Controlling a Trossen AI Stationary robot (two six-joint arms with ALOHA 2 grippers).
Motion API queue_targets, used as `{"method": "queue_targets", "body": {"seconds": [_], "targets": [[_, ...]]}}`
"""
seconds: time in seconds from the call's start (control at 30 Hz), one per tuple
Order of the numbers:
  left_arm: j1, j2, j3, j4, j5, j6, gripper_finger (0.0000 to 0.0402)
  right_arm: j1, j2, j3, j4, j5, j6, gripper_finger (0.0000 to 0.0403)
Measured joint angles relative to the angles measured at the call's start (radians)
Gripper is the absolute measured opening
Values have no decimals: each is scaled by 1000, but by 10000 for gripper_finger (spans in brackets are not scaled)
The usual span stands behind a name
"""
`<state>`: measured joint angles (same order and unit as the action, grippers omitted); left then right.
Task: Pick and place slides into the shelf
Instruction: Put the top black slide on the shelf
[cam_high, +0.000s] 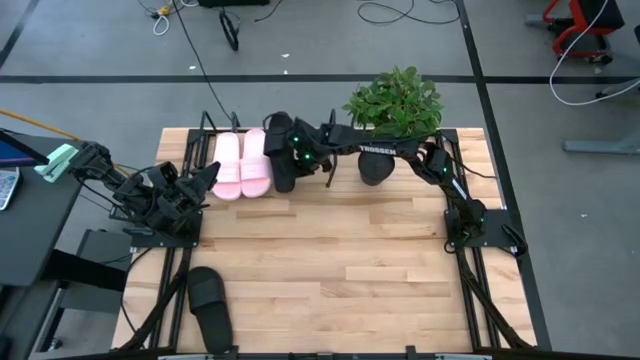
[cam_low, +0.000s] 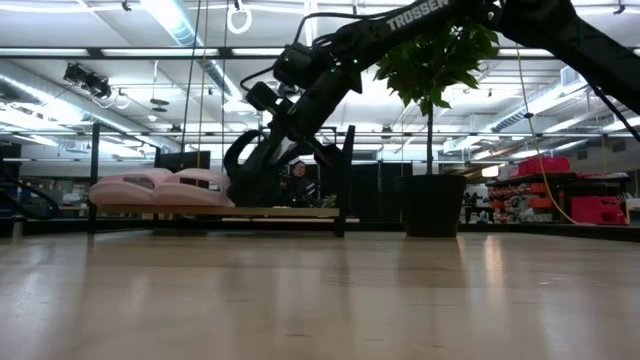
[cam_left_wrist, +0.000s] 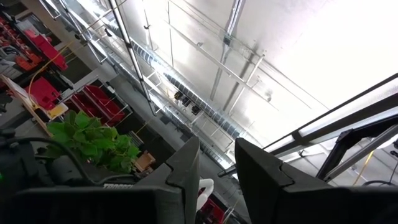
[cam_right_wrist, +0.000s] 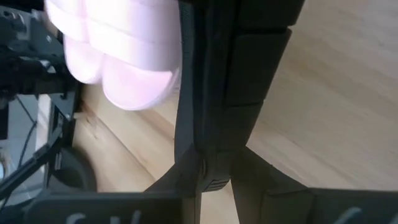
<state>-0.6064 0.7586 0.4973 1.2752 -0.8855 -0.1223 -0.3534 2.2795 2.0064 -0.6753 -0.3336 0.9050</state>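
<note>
Two pale pink slides (cam_high: 241, 165) lie side by side on the shelf (cam_low: 300, 212) at the table's far left; the right wrist view has them too (cam_right_wrist: 118, 50). My right gripper (cam_high: 292, 152) reaches across from the right and is shut on a black slide (cam_high: 283, 172), right beside the pink pair over the shelf. A second black slide (cam_high: 210, 305) lies flat on the table near the front left. My left gripper (cam_left_wrist: 214, 152) stays at the table's left side, points up at the ceiling, and stands open with nothing between its fingers. My right gripper pinches the black slide (cam_right_wrist: 236, 68) between its two fingers, coming slanting down from the table's right side. The slide stands steeply tilted below the fingers (cam_low: 255, 170). The gripper hides which part it has, and I cannot tell whether the lower end rests on the shelf.
A potted green plant (cam_high: 393, 100) in a black pot (cam_low: 433, 205) stands just right of the shelf, under my right arm. The shelf's upright end post (cam_low: 348, 170) rises close to the held slide. Bare wood fills the table's middle and near right.
</note>
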Motion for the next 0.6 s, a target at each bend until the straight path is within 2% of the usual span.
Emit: {"method": "queue_targets", "body": {"seconds": [0.6], "targets": [[0, 0, 0, 0, 0, 3, 107, 2, 0, -17, 64, 20, -18, 79]]}}
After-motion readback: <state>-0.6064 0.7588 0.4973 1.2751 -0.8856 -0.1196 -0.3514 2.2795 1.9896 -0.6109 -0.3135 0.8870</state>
